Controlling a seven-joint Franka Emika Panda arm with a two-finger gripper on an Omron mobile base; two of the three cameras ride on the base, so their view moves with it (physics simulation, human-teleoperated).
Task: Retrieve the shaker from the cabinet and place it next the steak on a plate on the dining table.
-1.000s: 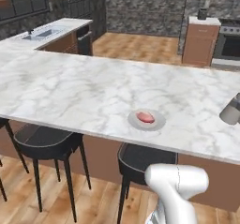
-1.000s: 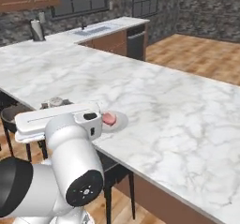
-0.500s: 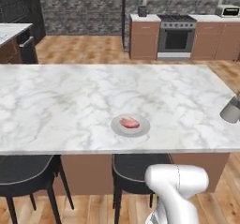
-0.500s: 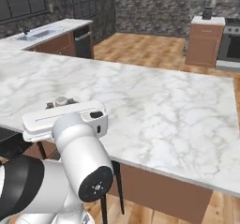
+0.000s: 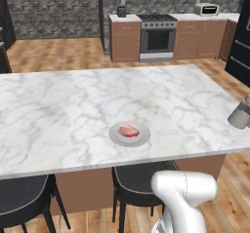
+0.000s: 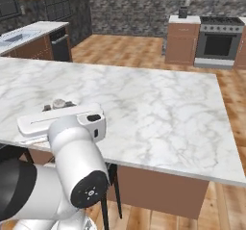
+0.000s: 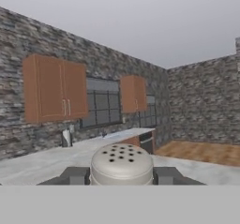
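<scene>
The grey shaker (image 7: 121,164), with its holed rounded top, sits between my two dark fingers (image 7: 75,175) in the hand view; the gripper (image 7: 121,175) is shut on it. From the right base camera the shaker's top (image 6: 59,103) pokes up over my white hand above the near edge of the dining table (image 6: 158,113). In the left base view the shaker (image 5: 239,116) hangs at the right border. Left of it, the light grey plate (image 5: 117,137) with the pinkish steak (image 5: 128,130) lies near the table's front edge (image 5: 73,125). I cannot tell which wall cabinet (image 7: 55,88) is the task's.
Dark stools (image 5: 141,176) stand under the table's near side. A stove (image 5: 157,37) and brown base cabinets (image 5: 125,42) line the far wall, with wooden floor in between. A sink counter (image 6: 29,34) lies at the far left.
The whole scene has swung across both base views, so the base has moved along the table. The plate now sits near the middle of the left view. My grip on the shaker is unchanged.
</scene>
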